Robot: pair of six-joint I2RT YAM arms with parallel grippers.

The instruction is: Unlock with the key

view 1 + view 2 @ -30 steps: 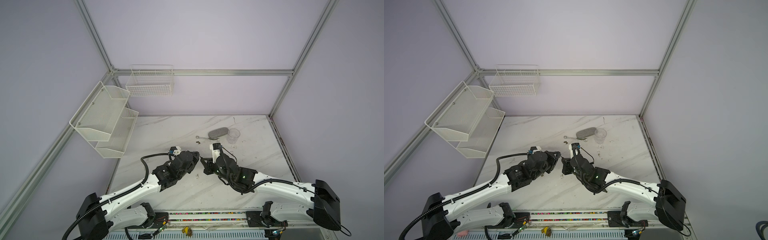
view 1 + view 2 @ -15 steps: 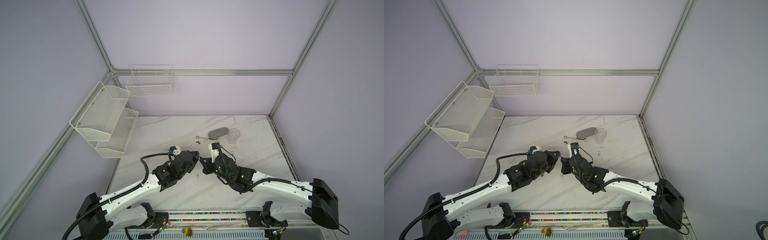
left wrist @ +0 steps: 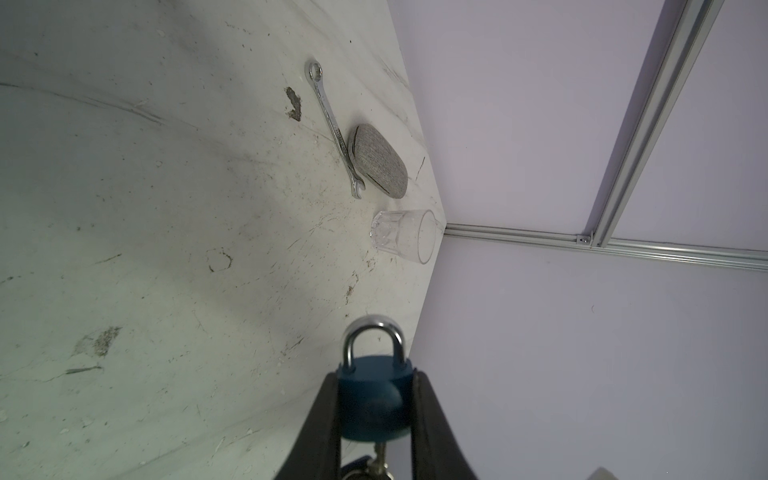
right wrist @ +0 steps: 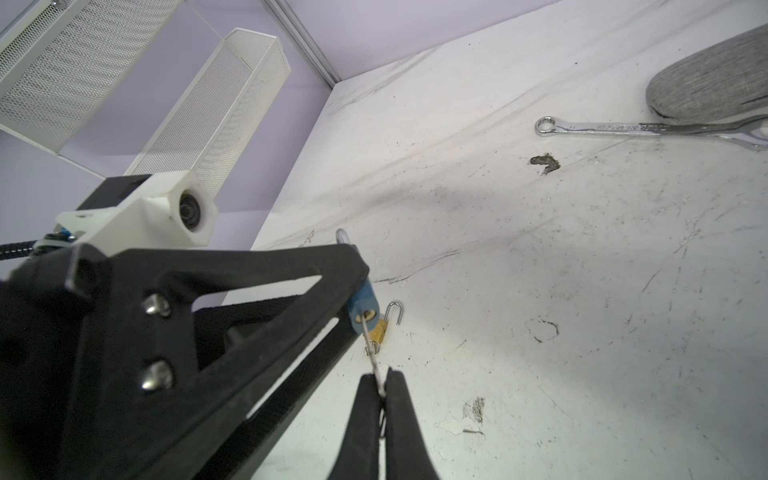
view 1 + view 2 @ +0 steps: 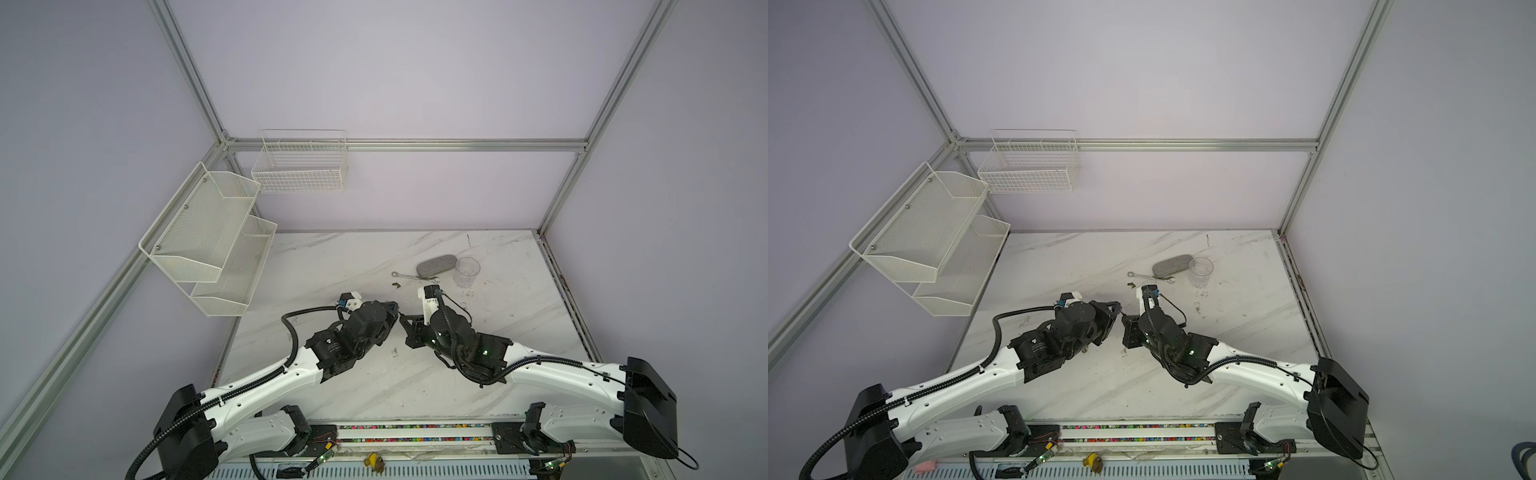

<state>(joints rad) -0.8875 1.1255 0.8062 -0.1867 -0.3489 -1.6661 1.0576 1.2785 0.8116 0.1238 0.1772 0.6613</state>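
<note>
A blue padlock (image 3: pixel 374 399) with a silver shackle (image 3: pixel 372 336), both legs seated in the body, is clamped between the fingers of my left gripper (image 3: pixel 375 376), which is shut on it above the table. A thin silver key (image 4: pixel 370 338) sticks into the keyhole in the bottom of the blue padlock (image 4: pixel 363 305). My right gripper (image 4: pixel 381 380) is shut on the key's head. In both top views the left gripper (image 5: pixel 392 309) and the right gripper (image 5: pixel 405 322) meet tip to tip at mid-table, and the lock and key are too small to make out there.
A small brass padlock (image 4: pixel 382 328) with an open shackle lies on the table under the key. Farther back lie a wrench (image 5: pixel 409 276), a grey oval case (image 5: pixel 434 266) and a clear cup (image 5: pixel 467 270). White mesh shelves (image 5: pixel 208 241) and a wire basket (image 5: pixel 299 166) hang on the left walls.
The right gripper has edged slightly toward the left gripper. Both grips look the same as before.
</note>
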